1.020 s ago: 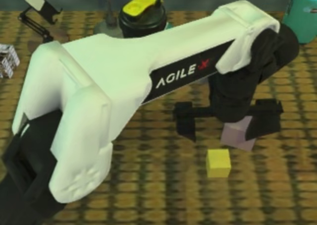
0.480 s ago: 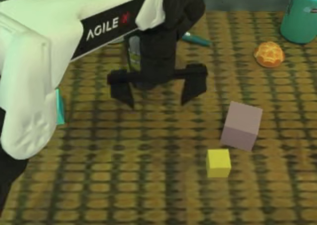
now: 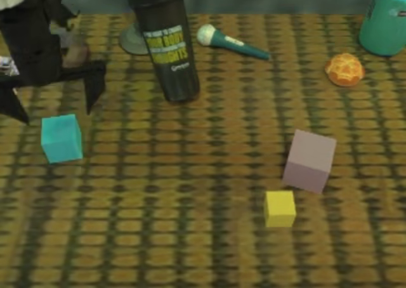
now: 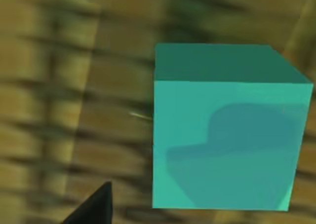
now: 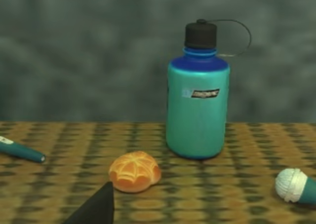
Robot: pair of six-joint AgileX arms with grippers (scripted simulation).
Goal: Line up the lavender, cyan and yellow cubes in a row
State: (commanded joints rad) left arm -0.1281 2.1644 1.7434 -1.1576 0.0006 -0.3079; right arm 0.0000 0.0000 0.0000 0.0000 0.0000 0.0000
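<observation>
Left gripper jaws spread above cyan cube, nothing held

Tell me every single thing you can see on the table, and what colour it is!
cyan cube: one, cyan-turquoise, left side of the table, just below the left gripper
lavender cube: one, pale greyish-lavender, right of centre
yellow cube: one, bright yellow, just below and left of the lavender cube, a small gap between them
tumbler: one, black with yellow lettering, upright at the back, left of centre
microphone: one, teal handle with a white head, lying right of the tumbler
bread roll: one, orange, back right
bottle: one, teal with a black cap, back right corner
table: one, brown and yellow woven pattern
left gripper: one, black, open, above the cyan cube
right arm: not in the top view
</observation>
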